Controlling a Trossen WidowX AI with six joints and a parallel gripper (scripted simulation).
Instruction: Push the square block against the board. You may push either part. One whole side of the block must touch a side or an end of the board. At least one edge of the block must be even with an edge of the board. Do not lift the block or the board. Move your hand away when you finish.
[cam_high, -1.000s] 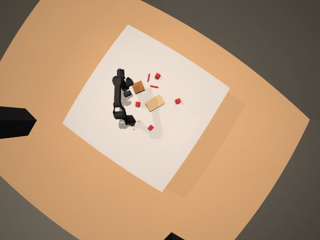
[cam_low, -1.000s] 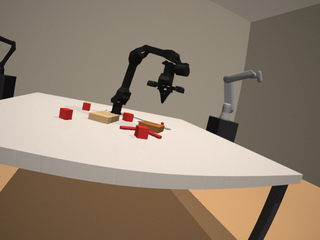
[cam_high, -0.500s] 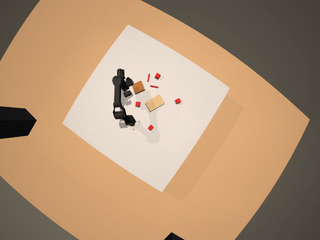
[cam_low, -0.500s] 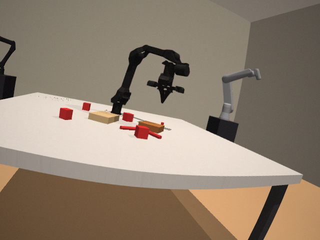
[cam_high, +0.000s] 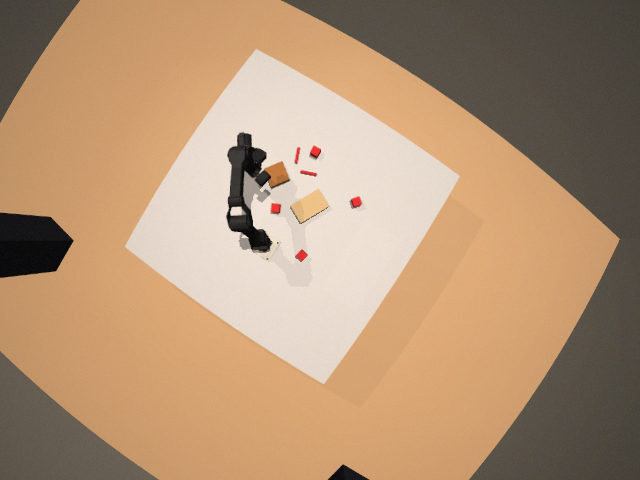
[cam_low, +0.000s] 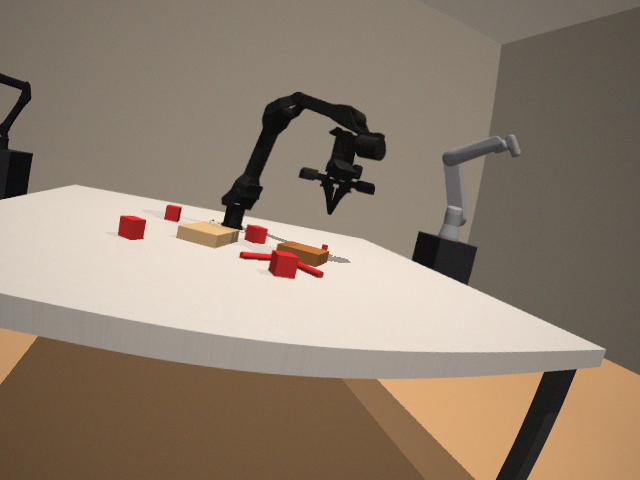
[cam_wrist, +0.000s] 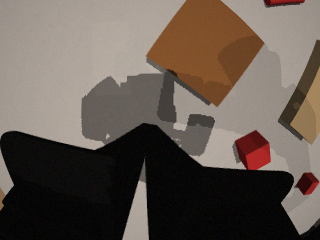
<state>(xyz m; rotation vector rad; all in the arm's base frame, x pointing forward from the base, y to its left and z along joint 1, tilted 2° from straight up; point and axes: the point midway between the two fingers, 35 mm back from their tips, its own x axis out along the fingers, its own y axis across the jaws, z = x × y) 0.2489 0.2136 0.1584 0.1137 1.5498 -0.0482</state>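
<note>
The square block (cam_high: 277, 174) (cam_low: 302, 253) (cam_wrist: 200, 50) is orange-brown and lies flat on the table. The board (cam_high: 310, 206) (cam_low: 207, 234) (cam_wrist: 309, 112) is a pale tan rectangle, also flat. A gap separates them, and no side of the block touches the board. Their edges are turned differently in the top view. My gripper (cam_low: 330, 212) (cam_wrist: 148, 131) is shut and empty. It hangs above the table beside the block, on the side away from the board, touching neither. Its fingertips are hidden by the arm in the top view.
A red cube (cam_high: 275, 208) (cam_low: 255, 234) (cam_wrist: 253, 150) stands near the board's block-facing end. Other red cubes (cam_high: 315, 151) (cam_high: 356, 202) (cam_high: 301, 255) stand around. Two red sticks (cam_high: 297, 155) (cam_high: 308, 173) lie beyond the block. A small red piece (cam_low: 324, 246) shows behind the block.
</note>
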